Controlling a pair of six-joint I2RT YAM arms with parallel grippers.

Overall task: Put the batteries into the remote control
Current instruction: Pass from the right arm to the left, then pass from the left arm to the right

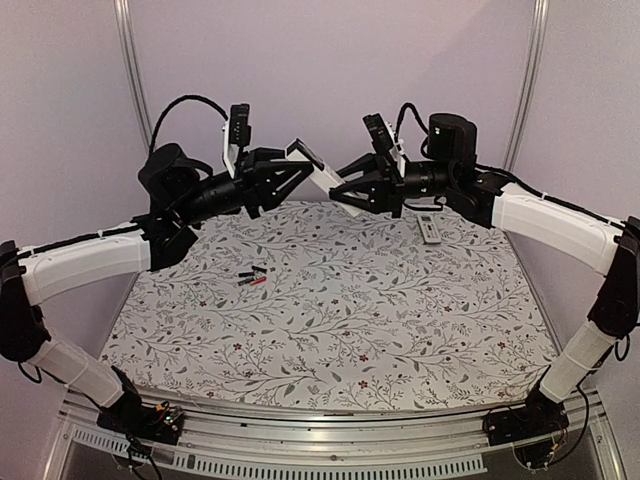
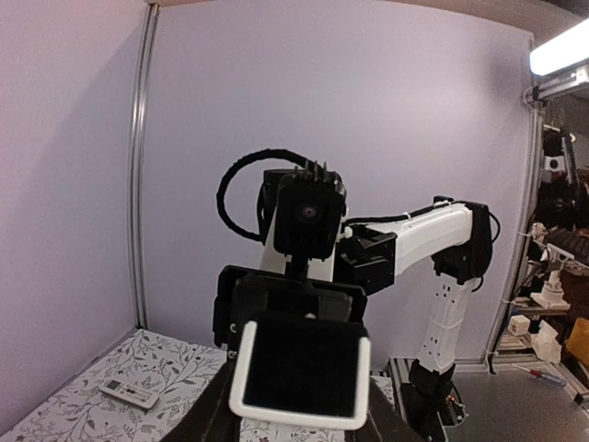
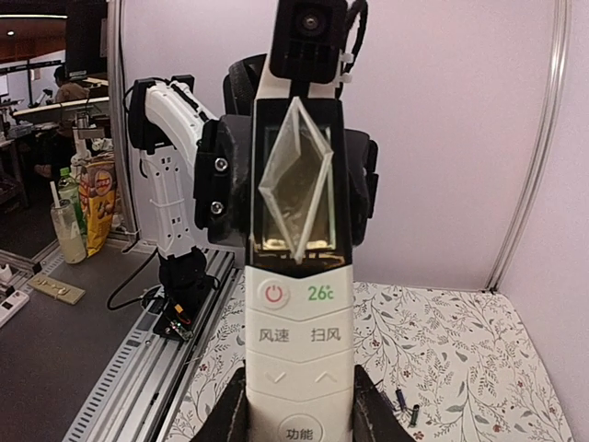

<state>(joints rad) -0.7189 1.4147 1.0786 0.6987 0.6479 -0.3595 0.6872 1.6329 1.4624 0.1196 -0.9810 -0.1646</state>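
Black-and-red batteries are lying loose on the flowery table, closest to me, down below my left gripper and well apart from it. None of them is in a hand yet. Higher up and further out, the white remote hangs in the air between both hands. My right gripper is clenched on its lower end, button side facing that wrist cam. The left one sits around the other end, but honestly I can't tell if it's actually pinching the thing or just framing it. Further back, under the right hand, a second little remote lies on the table. So I'd say we're at the reorient/handover bit, not loading. Next move needs one solid grip, the back turned into reach, the cover off (can't see whether it's on), then a battery fetched.
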